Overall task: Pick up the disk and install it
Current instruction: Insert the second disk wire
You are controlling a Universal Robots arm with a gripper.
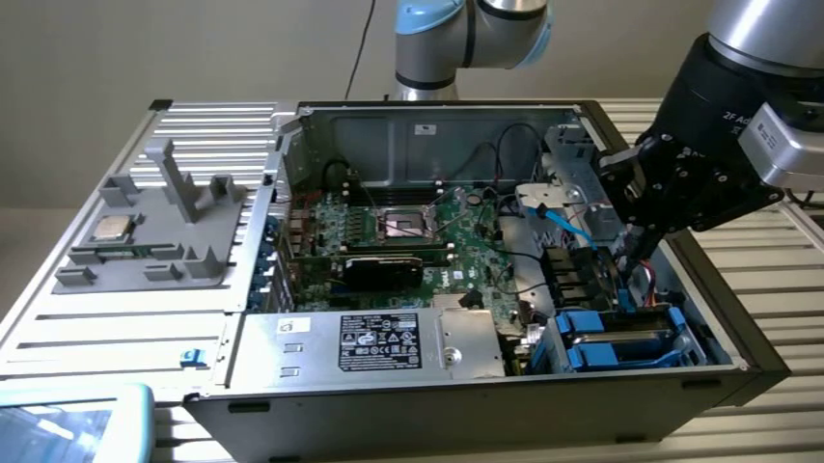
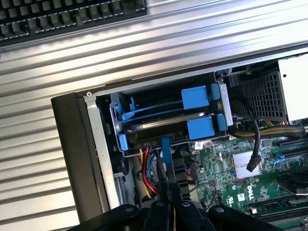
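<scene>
The disk (image 2: 161,129), dark metal in a bright blue plastic frame, lies in the drive cage at the corner of the open computer case (image 1: 721,386). In the exterior view the disk (image 1: 618,338) is at the case's lower right. My gripper (image 1: 631,253) hangs just above it with its fingers pressed together. In the wrist view my gripper (image 2: 168,190) is shut a short way off the disk's edge. A thin blue cable (image 2: 165,151) runs from that edge up to the fingertips; I cannot tell whether it is pinched.
Red and yellow wires (image 2: 147,173) and a fan sit beside the fingertips. The green motherboard (image 1: 412,236) fills the case's middle. A silver box with a black label (image 1: 373,342) stands at the front. A grey fixture holds a small chip (image 1: 110,230). A keyboard (image 2: 72,14) lies outside the case.
</scene>
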